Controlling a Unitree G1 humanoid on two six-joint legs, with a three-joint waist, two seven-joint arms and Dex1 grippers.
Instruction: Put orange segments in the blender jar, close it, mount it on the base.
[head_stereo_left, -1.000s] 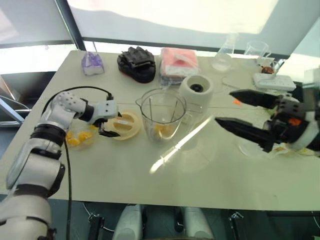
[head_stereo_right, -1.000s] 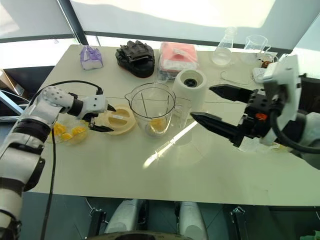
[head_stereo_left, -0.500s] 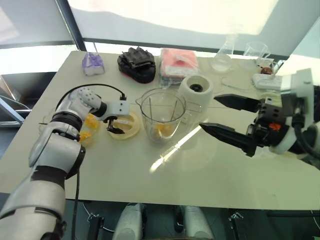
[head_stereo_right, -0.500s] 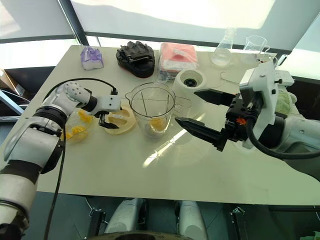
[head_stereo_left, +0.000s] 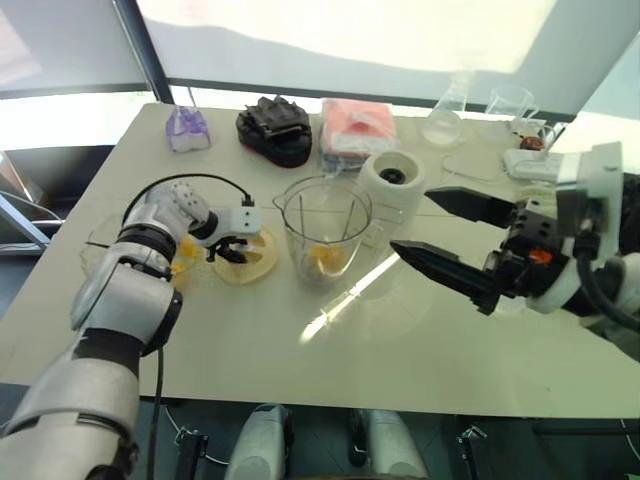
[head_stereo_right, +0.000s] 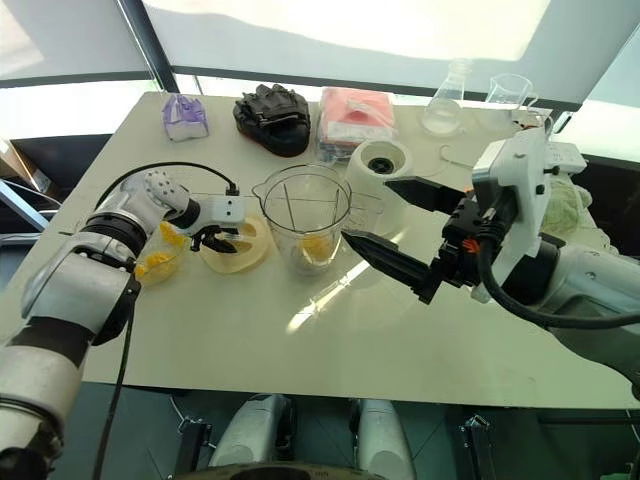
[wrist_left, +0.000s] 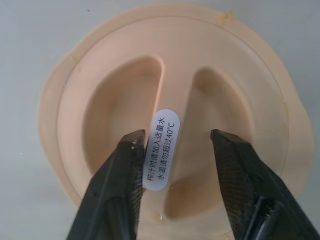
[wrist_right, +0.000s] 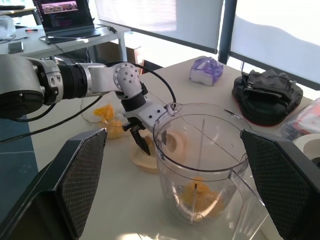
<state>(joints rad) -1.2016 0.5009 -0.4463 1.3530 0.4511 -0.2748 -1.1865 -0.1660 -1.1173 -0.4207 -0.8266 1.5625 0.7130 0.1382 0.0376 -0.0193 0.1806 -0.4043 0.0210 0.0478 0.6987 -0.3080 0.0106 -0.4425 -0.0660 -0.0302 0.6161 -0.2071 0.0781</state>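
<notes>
The left gripper (wrist_left: 172, 142) points down over a cream-coloured round lid (wrist_left: 240, 75) that lies flat on the table (head_stereo_left: 400, 350). Its two black fingers (wrist_left: 122, 175) straddle the raised ridge across the lid's middle, one in each hollow beside it, with the ridge's white printed label (wrist_left: 161, 150) between them. One finger looks to be against the ridge, while a gap shows beside the other, so the jaws are partly closed around the ridge and I cannot tell whether they grip it.

The right gripper (head_stereo_right: 385, 222) hangs above the table, near the blender jar (head_stereo_left: 326, 228), pointing roughly level towards it. Its jaws are wide open and hold nothing; in the right wrist view the jar sits between the two spread fingers (wrist_right: 75, 170) but well ahead of them.

The blender jar stands upright and uncovered near the table's middle, just beside the lid, with orange segments (head_stereo_left: 326, 258) lying at its bottom. More orange segments (head_stereo_right: 152, 262) lie in a clear shallow bowl (head_stereo_left: 100, 240) on the far side of the lid from the jar, by the left arm. The white base (head_stereo_left: 392, 178) stands just behind the jar, its black socket facing up.

Along the table's far edge sit a purple packet (head_stereo_left: 186, 128), a black glove (head_stereo_left: 276, 122), a pink package (head_stereo_left: 357, 120), a clear conical flask (head_stereo_left: 445, 115) and a clear glass jug (head_stereo_left: 510, 103).
</notes>
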